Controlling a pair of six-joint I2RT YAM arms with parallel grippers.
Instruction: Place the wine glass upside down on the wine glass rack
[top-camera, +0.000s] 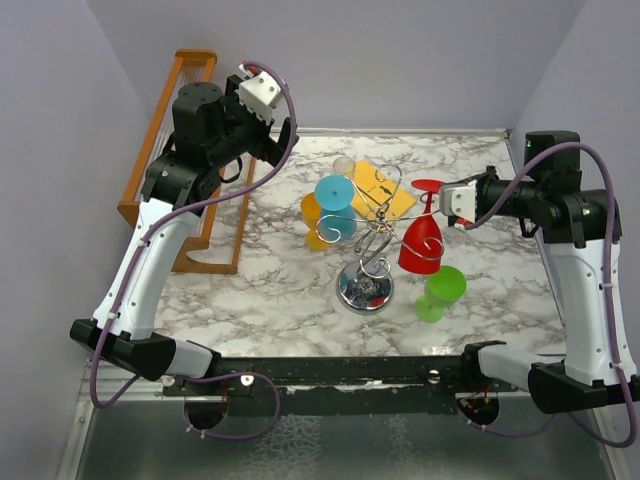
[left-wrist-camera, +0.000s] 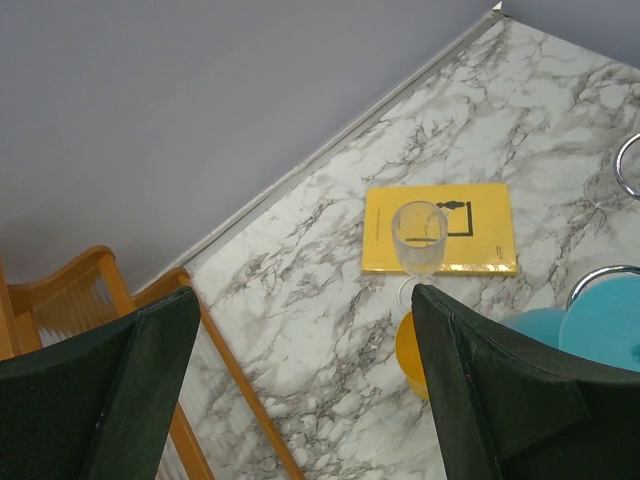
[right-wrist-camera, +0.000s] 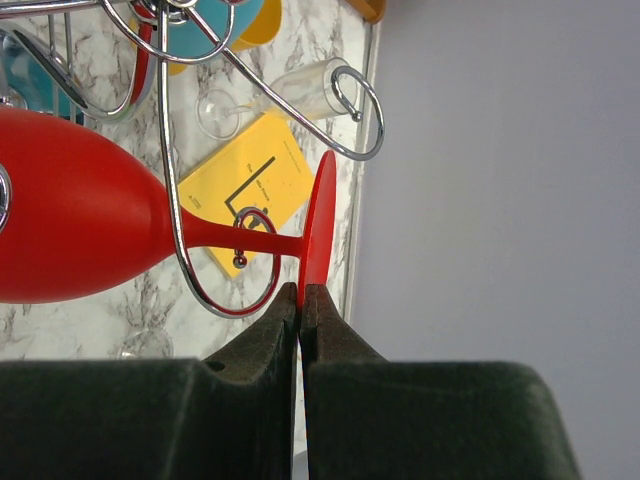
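Observation:
The red wine glass (top-camera: 420, 243) hangs upside down, bowl low and foot up, with its stem inside a curled loop of the chrome wire rack (top-camera: 372, 232). The rack stands mid-table on a round mirror base (top-camera: 365, 290). My right gripper (top-camera: 440, 194) is shut on the rim of the glass's flat foot. In the right wrist view the gripper (right-wrist-camera: 301, 295) pinches the foot edge, and the stem of the glass (right-wrist-camera: 70, 220) passes through a chrome loop (right-wrist-camera: 215, 255). My left gripper (top-camera: 280, 140) is open and empty, raised at the back left; in its own view (left-wrist-camera: 303, 295) nothing lies between the fingers.
A blue glass (top-camera: 335, 195) and a yellow-orange glass (top-camera: 318, 228) sit at the rack's left side. A clear glass (top-camera: 345, 165) stands by a yellow card (top-camera: 385, 192). A green glass (top-camera: 440, 292) stands right of the base. An orange wooden slatted rack (top-camera: 185, 150) leans at the far left.

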